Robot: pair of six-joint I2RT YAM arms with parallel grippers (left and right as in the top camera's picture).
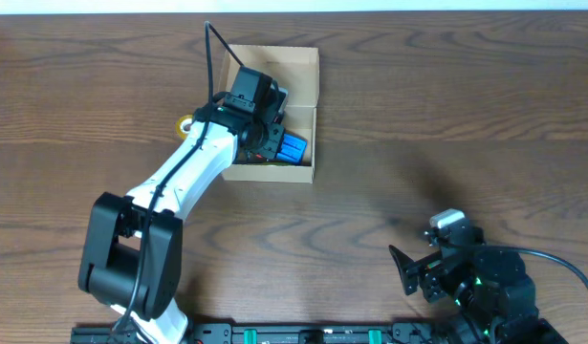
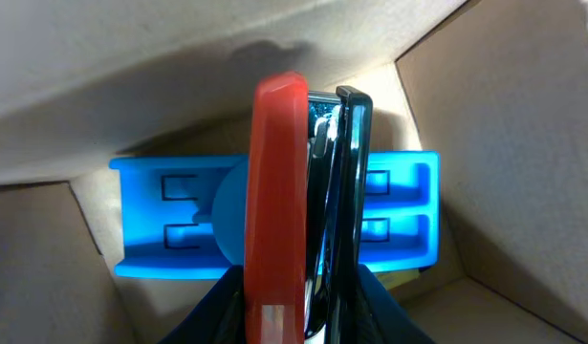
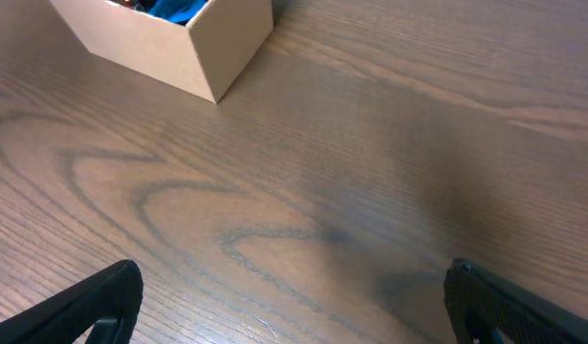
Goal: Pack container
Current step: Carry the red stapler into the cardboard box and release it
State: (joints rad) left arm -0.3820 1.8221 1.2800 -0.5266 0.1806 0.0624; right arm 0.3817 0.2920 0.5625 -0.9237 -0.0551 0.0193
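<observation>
The tan cardboard container (image 1: pixel 306 59) stands open at the back middle of the table. My left gripper (image 1: pixel 262 134) reaches down into it and is shut on a red and black item with a metal strip (image 2: pixel 279 172), held on edge. Just below it, a flat blue plastic item (image 2: pixel 399 215) lies on the container's floor (image 2: pixel 45 277); it also shows in the overhead view (image 1: pixel 292 148). My right gripper (image 1: pixel 413 271) is open and empty, well above bare table at the front right, far from the container (image 3: pixel 169 43). Its fingers frame bare wood (image 3: pixel 294 306).
A small yellow object (image 1: pixel 185 123) lies on the table just left of the container, partly hidden by the left arm. The table is brown wood grain. The blue item shows over the container's rim in the right wrist view (image 3: pixel 179 8).
</observation>
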